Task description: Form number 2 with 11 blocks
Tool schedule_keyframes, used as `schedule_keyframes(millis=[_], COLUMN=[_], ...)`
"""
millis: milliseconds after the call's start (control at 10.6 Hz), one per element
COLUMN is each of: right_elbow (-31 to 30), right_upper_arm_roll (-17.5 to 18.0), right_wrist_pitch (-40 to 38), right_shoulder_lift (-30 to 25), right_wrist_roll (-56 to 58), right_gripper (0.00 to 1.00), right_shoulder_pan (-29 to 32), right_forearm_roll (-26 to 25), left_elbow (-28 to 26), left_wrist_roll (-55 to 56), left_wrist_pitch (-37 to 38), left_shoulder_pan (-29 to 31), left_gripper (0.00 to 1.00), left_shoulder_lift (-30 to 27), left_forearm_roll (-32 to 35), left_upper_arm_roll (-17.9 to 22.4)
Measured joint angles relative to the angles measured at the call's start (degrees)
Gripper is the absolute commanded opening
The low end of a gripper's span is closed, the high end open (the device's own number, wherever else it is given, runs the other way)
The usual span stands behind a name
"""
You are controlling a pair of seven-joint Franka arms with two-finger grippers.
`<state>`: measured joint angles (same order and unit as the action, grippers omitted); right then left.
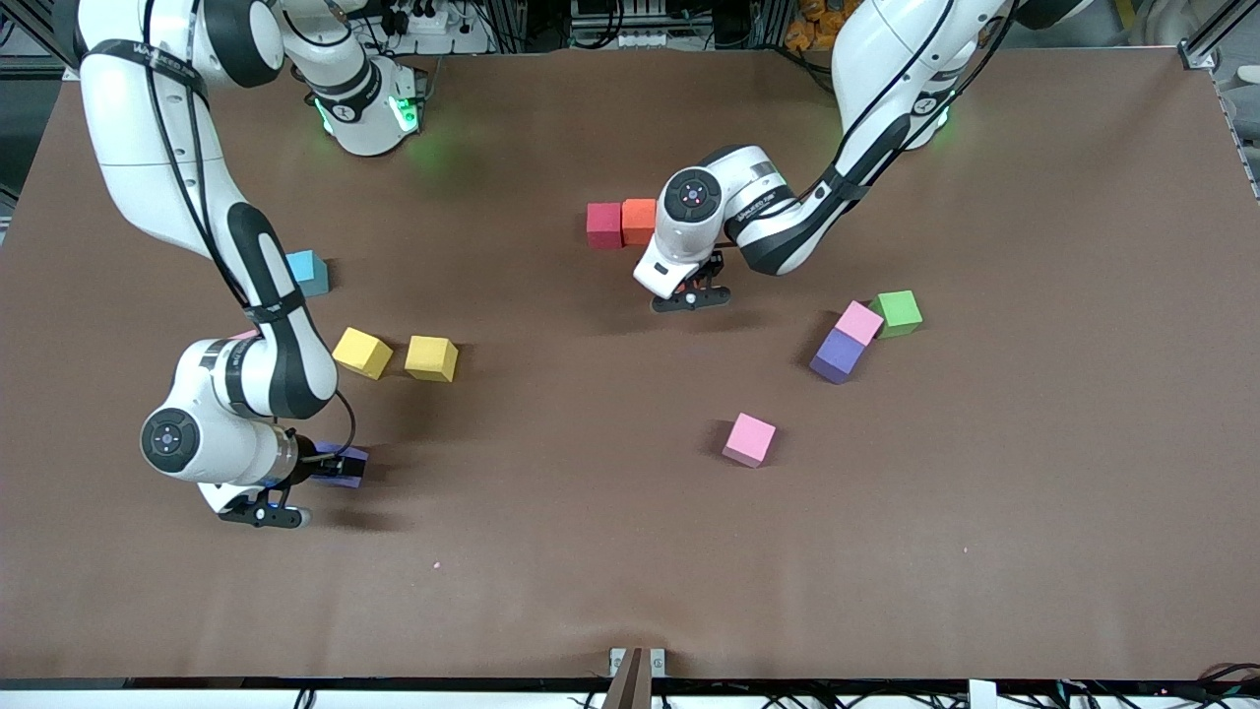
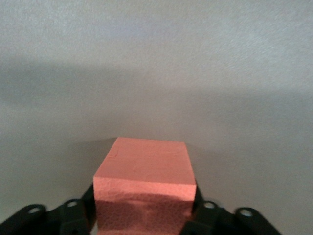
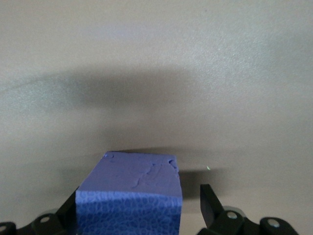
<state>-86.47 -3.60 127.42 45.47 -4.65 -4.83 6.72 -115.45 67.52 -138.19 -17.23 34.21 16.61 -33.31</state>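
Barely begun: matte red cube point(image 1: 603, 225) + orange cube point(image 1: 639, 221) touch, nine left; left gripper point(image 1: 692, 295) brackets a salmon-red block point(image 2: 144, 188), grip unclear; right gripper point(image 1: 330, 467) open round purple block point(image 3: 129, 200).

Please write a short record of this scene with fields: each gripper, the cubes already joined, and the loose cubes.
left gripper: down by the orange cube, with a reddish cube within it
right gripper: open, around a purple cube, toward the right arm's end of the table
joined cubes: red cube touching the orange cube
loose cubes: light blue cube, two yellow cubes, a lone pink cube
cluster: second pink cube touching second purple cube, green cube beside them
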Motion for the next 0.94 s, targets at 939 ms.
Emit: schedule_keyframes(millis=[939], right_elbow=[2.3], right_upper_arm_roll=[0.8], right_wrist_pitch=[-3.7], right_shoulder_lift=[-1.8], right_wrist_roll=[11.4], right_gripper=[0.27], right_shoulder_pan=[-0.9], right_forearm_roll=[0.0], left_elbow=[3.2], left_wrist_roll=[-0.5], left_wrist_pitch=[1.5], left_shoulder_pan=[8.7], left_gripper=[1.0], left_shoulder_lift=[-10.5], left_forearm_roll=[0.1], left_upper_arm_roll=[-0.6])
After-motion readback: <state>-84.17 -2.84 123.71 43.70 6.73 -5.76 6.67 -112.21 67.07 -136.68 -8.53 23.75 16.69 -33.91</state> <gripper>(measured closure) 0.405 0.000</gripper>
